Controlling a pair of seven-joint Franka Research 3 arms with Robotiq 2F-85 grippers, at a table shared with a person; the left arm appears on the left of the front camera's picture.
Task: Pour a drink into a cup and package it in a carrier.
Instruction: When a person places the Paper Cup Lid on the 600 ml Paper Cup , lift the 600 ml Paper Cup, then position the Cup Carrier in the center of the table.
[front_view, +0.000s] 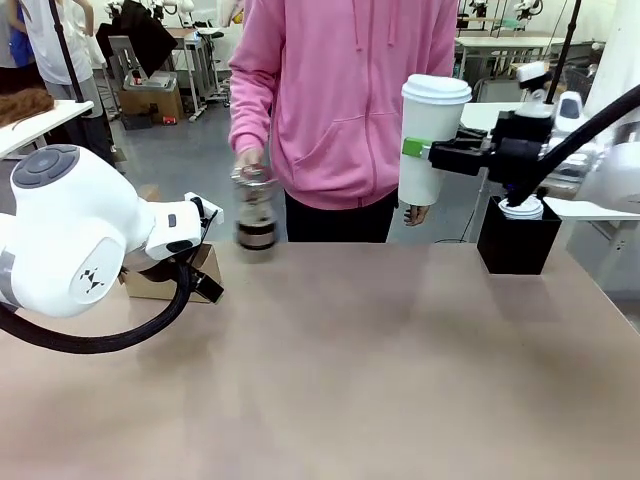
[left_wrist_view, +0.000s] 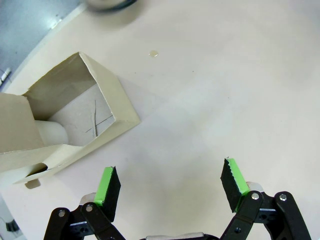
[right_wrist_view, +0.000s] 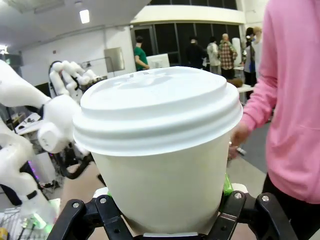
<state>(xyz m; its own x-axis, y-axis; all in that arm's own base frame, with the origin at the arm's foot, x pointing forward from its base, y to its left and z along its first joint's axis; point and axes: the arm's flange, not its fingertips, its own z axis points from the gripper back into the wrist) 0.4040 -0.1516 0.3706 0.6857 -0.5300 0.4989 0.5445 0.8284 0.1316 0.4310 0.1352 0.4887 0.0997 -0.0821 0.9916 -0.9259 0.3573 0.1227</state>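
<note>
So the cup (front_view: 432, 115) is up in the air on the right side, lid on, with the right tool (front_view: 420, 150) clamped on its sides at about mid-height. It's held upright, which makes sense if there's drink in it: tip it and the dome lid is all that stops a spill. My guess is the pour and the lidding are done and the next stop is the carrier.

The carrier (left_wrist_view: 114, 99) sits on the bench (front_view: 350, 380) over at the left, well apart from the cup, so there's a lot of bench to cross. The left tool (left_wrist_view: 170, 176) hangs just beside it with both green pads spread wide and nothing between them. I'd say it's there to steady the cardboard when the cup goes in, since a light box like that would slide. There's something white and rounded inside the carrier, but I can't tell what.

The person's hand (front_view: 248, 165) has the carafe (front_view: 256, 215) at the far edge. It's blurred, so no idea if it's touching the bench. There's 1 small droplet (left_wrist_view: 154, 53) on the bench near the carrier.

Writing: none I can read. The cup is plain white, the carrier plain brown, and the black box (front_view: 518, 255) with spare lids (front_view: 521, 208) at the right is blank. There's just a small dark mark (front_view: 90, 283) on the left arm's shell, no letters.
</note>
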